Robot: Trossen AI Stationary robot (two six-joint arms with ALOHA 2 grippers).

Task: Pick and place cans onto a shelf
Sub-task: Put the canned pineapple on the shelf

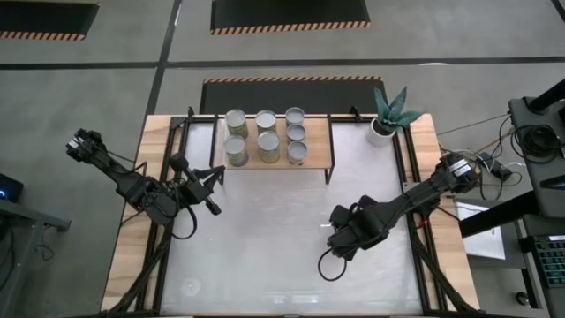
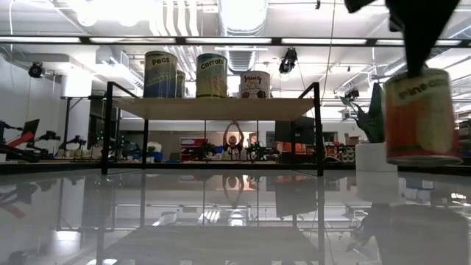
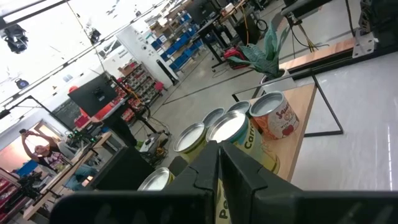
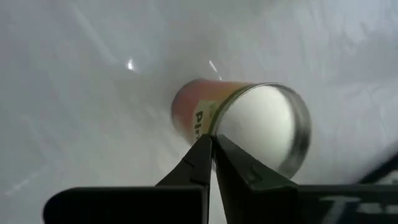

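Several cans point(image 1: 267, 141) stand upright on the wooden top board of the shelf point(image 1: 318, 161) at the table's far side; they also show in the low view point(image 2: 210, 75) and the left wrist view point(image 3: 227, 134). My right gripper point(image 1: 339, 235) is at the table's middle right, shut on a red-orange can point(image 2: 422, 115), which the gripper hides in the high view. My left gripper point(image 1: 214, 189) hangs shut and empty left of the shelf, pointing toward the cans point(image 3: 217, 149). My right gripper pinches the can's top rim point(image 4: 216, 122) between its two fingers point(image 4: 198, 163), at one spot on the edge of the lid. The fingers come from above, pointing down point(image 2: 416, 62). The can hangs below them, nearly upright, its bottom a little above the table.
A small white pot with a green plant point(image 1: 387, 117) stands at the table's far right corner, beside the shelf. The table's black frame rails point(image 1: 408, 168) run along its left and right sides. White table top point(image 1: 265, 247) lies between the arms and toward the near edge.
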